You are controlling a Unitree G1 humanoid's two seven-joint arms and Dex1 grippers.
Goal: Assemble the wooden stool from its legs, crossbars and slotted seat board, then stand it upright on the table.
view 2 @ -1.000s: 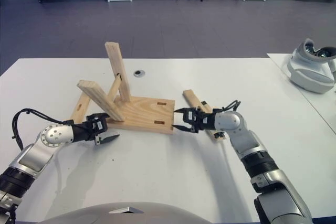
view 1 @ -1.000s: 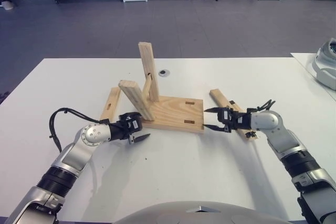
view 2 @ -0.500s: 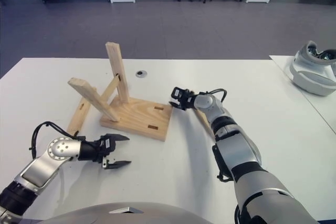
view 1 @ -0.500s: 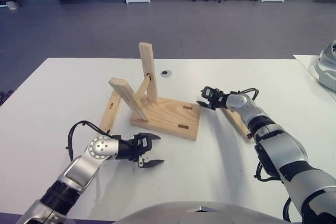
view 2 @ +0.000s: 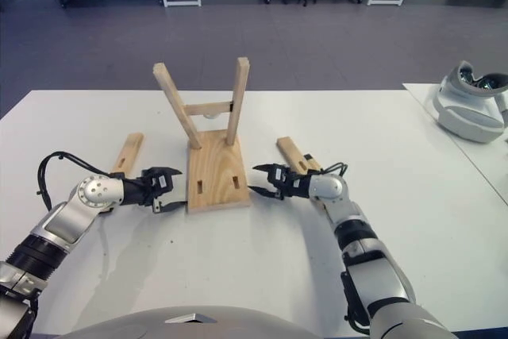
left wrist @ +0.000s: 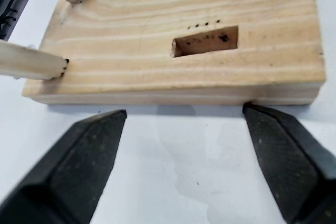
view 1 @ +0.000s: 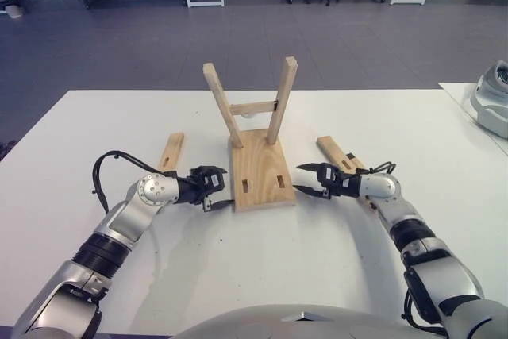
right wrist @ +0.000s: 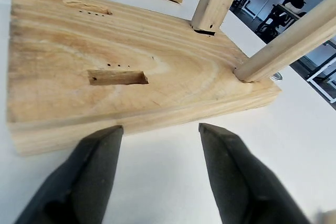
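The slotted seat board (view 1: 260, 166) lies flat on the white table (view 1: 262, 267), one short end toward me. Two legs (view 1: 279, 101) stand in its far slots, joined by a crossbar (view 1: 252, 107). Its two near slots (left wrist: 205, 40) are empty. My left gripper (view 1: 217, 190) is open just left of the board's near corner, its fingers (left wrist: 84, 161) facing the board's edge. At the right near corner my right gripper (view 1: 300, 179) is open too, fingers (right wrist: 236, 177) apart from the wood. One loose leg (view 1: 170, 152) lies to the left and another (view 1: 340, 154) lies to the right under my right arm.
A white headset (view 2: 472, 107) rests on a neighbouring table at the right. A small round dark disc in the tabletop (view 2: 209, 116) shows just behind the stool's legs. Bare tabletop lies in front of the board. Desks and chairs stand far back in the room.
The board with its two legs has turned, so a short end now faces me. Both grippers moved in to either side of its near end.
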